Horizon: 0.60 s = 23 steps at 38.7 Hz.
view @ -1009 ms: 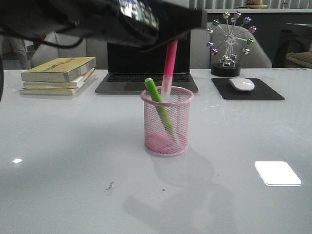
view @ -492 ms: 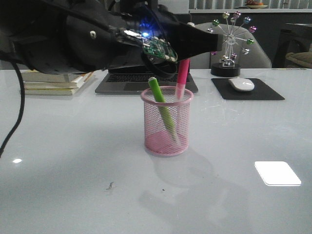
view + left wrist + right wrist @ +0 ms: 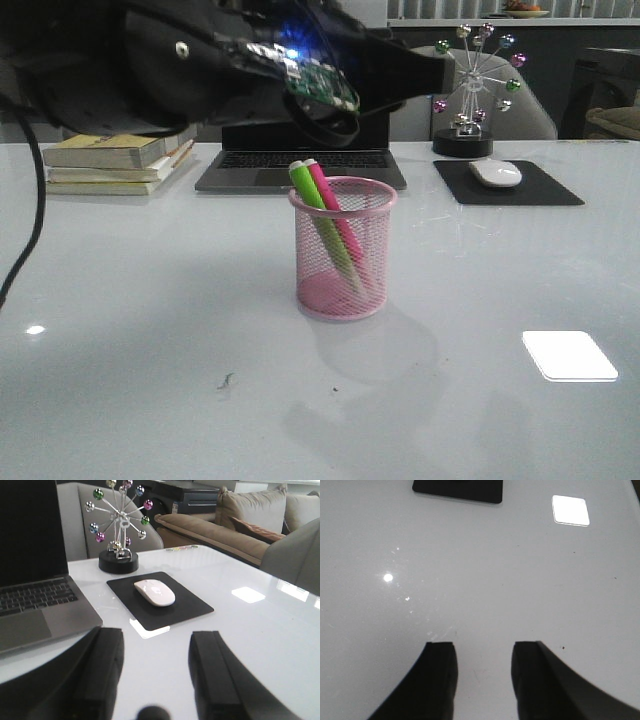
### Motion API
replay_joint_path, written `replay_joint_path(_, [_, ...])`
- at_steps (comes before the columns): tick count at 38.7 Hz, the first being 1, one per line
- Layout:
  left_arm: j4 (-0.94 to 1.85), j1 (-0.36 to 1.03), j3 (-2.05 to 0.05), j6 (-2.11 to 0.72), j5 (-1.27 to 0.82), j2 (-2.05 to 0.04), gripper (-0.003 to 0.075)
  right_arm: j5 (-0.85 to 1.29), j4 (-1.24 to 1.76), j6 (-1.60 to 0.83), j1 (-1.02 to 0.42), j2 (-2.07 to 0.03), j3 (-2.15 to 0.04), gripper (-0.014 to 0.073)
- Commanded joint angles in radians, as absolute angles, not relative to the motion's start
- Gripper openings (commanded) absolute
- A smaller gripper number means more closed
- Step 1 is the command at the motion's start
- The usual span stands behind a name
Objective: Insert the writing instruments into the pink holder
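Note:
The pink holder [image 3: 343,262] stands upright in the middle of the white table [image 3: 150,330]. Both writing instruments are inside it, leaning to the left side by side: the green marker [image 3: 316,210] and the pink marker [image 3: 334,208], tops poking above the rim. My left arm [image 3: 200,70] hangs above and behind the holder. Its gripper [image 3: 156,634] is open with nothing between the fingers, and the holder is out of that view. My right gripper [image 3: 482,646] is open over bare table, holding nothing.
A laptop [image 3: 300,165] sits behind the holder, with a stack of books [image 3: 115,155] at the back left. At the back right are a white mouse [image 3: 496,173] on a black pad [image 3: 545,190] and a ferris-wheel ornament [image 3: 470,90].
The pink marker, held upright over the holder a second ago, has dropped in and now leans beside the green one. My left gripper has let it go.

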<state>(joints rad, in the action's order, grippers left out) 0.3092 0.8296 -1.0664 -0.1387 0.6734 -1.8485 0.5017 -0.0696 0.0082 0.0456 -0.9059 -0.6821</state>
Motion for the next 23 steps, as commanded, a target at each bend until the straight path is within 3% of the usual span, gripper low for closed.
replay_joint_path(1, [0.303,0.797,-1.094,-0.2,0.7,-1.739,0.0382,0.439,-0.084,0.0,0.05,-0.892,-0.709,0.0393])
replay_joint_path(11, [0.303,0.628,-1.027,-0.226,0.545,-1.529,0.0356,0.44,-0.084,0.0,0.05,-0.892,-0.709,0.0393])
replay_joint_path(23, [0.279,0.396,-0.797,-0.226,0.432,-1.173,0.0341,0.442,-0.084,0.0,0.05,-0.892,-0.709,0.0393])
